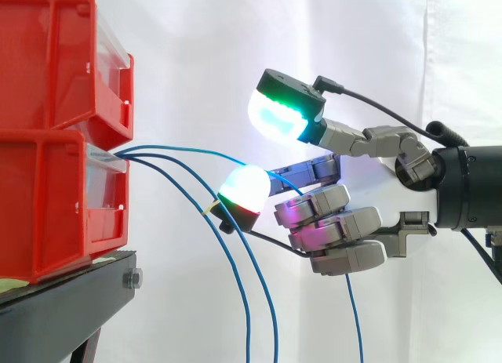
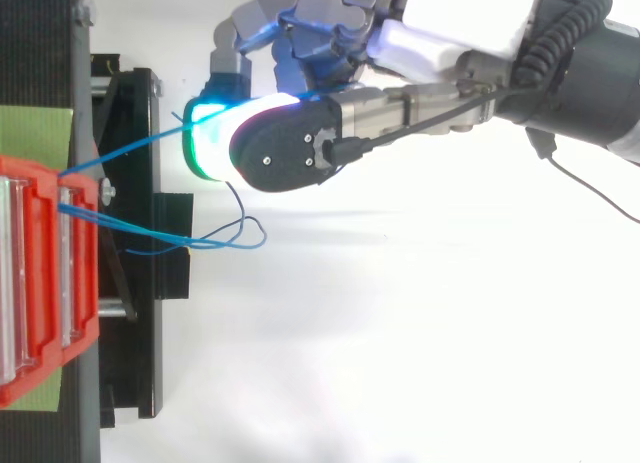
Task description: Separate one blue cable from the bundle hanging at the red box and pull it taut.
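nearest the arm, the hand (image 1: pixel 337 226) reaches in from the right at the height of the lower bin. most of its fingers (image 1: pixel 329 210) are curled in, glowing faintly magenta. a white pad (image 1: pixel 245 186) sits just ahead of them, and one finger stands up and out with a green and cyan pad (image 1: pixel 278 112). one blue cable (image 2: pixel 125 153) runs in between the white pad and the folded fingers, so we judge the hand to be closed round it in a pinch. its free tail (image 1: pixel 353 316) hangs below the hand.

further out, the held strand spans the gap between hand and bins, lifted clear above the other two cables (image 2: pixel 200 244). those droop from the same spot and fall away, well apart from the hand. from above the held strand runs nearly straight. from the side it shows a slight upward bow, so we would not call it fully taut.

farthest off, all the strands leave the front of the lower red bin (image 1: pixel 47 214). it sits under a second red bin (image 1: pixel 47 57) on the black stand (image 1: pixel 70 300), with the white curtain (image 1: pixel 196 49) behind.

as we read it, the separating is done: one strand is apart from the bundle and in the grip. what is left is the end of the pull, drawing the hand away from the bin until the bow goes out, without the cable slipping through the pinch.
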`<state>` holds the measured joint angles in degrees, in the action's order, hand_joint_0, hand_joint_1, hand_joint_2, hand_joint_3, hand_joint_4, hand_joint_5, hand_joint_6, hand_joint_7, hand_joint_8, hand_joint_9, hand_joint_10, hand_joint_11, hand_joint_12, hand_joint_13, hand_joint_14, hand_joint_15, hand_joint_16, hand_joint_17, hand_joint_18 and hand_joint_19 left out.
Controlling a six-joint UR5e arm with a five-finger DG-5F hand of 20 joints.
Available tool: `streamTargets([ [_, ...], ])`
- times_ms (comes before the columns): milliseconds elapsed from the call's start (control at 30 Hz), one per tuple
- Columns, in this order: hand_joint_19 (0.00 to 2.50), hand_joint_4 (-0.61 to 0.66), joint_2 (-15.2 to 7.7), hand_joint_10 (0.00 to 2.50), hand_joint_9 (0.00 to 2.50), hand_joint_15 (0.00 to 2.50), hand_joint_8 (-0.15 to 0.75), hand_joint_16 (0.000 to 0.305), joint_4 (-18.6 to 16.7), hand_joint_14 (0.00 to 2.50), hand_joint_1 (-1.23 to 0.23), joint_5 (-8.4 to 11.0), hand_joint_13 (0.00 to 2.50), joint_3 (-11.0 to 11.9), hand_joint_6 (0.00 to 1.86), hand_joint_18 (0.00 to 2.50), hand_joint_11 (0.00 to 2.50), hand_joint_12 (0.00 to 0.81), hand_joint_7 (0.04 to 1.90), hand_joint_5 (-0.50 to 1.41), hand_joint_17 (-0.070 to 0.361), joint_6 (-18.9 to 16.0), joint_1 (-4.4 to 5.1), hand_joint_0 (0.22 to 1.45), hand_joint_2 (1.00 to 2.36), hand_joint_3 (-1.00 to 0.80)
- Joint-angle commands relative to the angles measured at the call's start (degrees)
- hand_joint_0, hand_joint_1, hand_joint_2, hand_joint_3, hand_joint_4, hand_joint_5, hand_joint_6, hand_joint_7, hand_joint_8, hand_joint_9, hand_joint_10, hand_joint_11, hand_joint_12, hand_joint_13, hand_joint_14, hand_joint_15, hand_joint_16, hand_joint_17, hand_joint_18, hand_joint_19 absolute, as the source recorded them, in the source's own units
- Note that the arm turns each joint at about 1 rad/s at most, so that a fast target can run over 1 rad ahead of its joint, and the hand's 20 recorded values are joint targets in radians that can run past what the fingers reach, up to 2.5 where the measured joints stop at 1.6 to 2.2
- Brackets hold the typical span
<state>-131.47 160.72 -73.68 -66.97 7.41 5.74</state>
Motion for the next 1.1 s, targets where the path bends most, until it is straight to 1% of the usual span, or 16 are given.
streamTargets([
  [0,1.88,0.18,-0.19,1.73,0.46,0.89,0.328,0.037,-0.14,2.5,-0.55,0.02,0.81,-0.09,0.83,1.36,1.4,0.328,0.98,-0.24,0.083,-0.02,-0.12,0.53,1.0,-0.5],
  [33,1.87,0.18,-0.19,1.73,0.46,0.89,0.329,0.037,-0.14,2.5,-0.55,0.02,0.81,-0.09,0.83,1.36,1.4,0.329,0.98,-0.24,0.083,-0.02,-0.12,0.53,1.0,-0.5],
  [67,1.86,0.18,-0.99,1.72,0.46,0.89,0.328,0.038,-0.14,2.5,-0.55,-0.06,0.81,-0.09,0.83,1.37,1.41,0.329,0.98,-0.24,0.085,-0.11,-0.12,0.53,1.0,-0.5],
  [233,1.88,0.18,-1.78,1.73,0.46,0.9,0.329,0.038,-0.76,2.5,-0.55,-0.06,0.81,-0.09,0.83,1.37,1.4,0.33,0.97,-0.24,0.085,-0.55,-0.03,0.53,1.0,-0.5],
  [333,1.89,0.19,-1.78,1.73,0.46,0.89,0.33,0.037,-1.72,2.5,-0.55,0.02,0.82,-0.09,0.83,1.37,1.4,0.33,0.98,-0.24,0.083,-0.99,-0.12,0.53,1.0,-0.5],
  [400,1.88,0.19,-1.78,1.73,0.46,0.89,0.328,0.037,-1.72,2.5,-0.55,0.02,0.82,-0.09,0.83,1.37,1.41,0.329,0.98,-0.24,0.084,-1.08,-0.12,0.53,1.0,-0.5],
  [600,1.9,0.18,-1.78,1.74,0.46,0.9,0.333,0.038,-1.72,2.5,-0.55,-0.15,0.81,-0.09,0.83,1.37,1.41,0.333,0.98,-0.24,0.085,-1.52,-0.56,0.53,1.0,-0.5],
  [667,1.89,0.19,-1.78,1.74,0.45,0.9,0.331,0.038,-1.72,2.5,-0.55,-0.24,0.81,-0.09,0.83,1.37,1.42,0.334,0.98,-0.24,0.085,-1.61,-0.91,0.53,1.0,-0.5],
  [733,1.89,0.18,-1.78,1.75,0.45,0.89,0.332,0.037,-1.72,2.5,-0.55,-0.68,0.81,-0.09,0.83,1.37,1.4,0.335,0.98,-0.24,0.084,-1.78,-1.52,0.52,1.0,-0.5],
  [867,1.89,0.19,-1.78,1.75,0.45,0.91,0.332,0.037,-1.81,2.5,-0.56,-1.21,0.81,-0.09,0.83,1.38,1.43,0.336,0.98,-0.24,0.084,-1.78,-2.05,0.52,1.0,-0.5],
  [900,1.89,0.19,-1.69,1.76,0.44,0.91,0.335,0.037,-1.81,2.5,-0.56,-1.29,0.81,-0.09,0.83,1.38,1.42,0.336,0.98,-0.24,0.084,-1.78,-2.31,0.52,1.0,-0.5],
  [967,1.89,0.19,-1.69,1.77,0.44,0.9,0.332,0.037,-1.81,2.5,-0.56,-1.47,0.81,-0.09,0.83,1.38,1.42,0.336,0.97,-0.24,0.084,-1.78,-2.49,0.52,1.0,-0.5],
  [1067,1.9,0.19,-1.78,1.77,0.44,0.9,0.331,0.037,-1.81,2.5,-0.56,-2.0,0.81,-0.09,0.83,1.38,1.42,0.336,0.97,-0.24,0.084,-1.78,-3.11,0.52,1.0,-0.5],
])
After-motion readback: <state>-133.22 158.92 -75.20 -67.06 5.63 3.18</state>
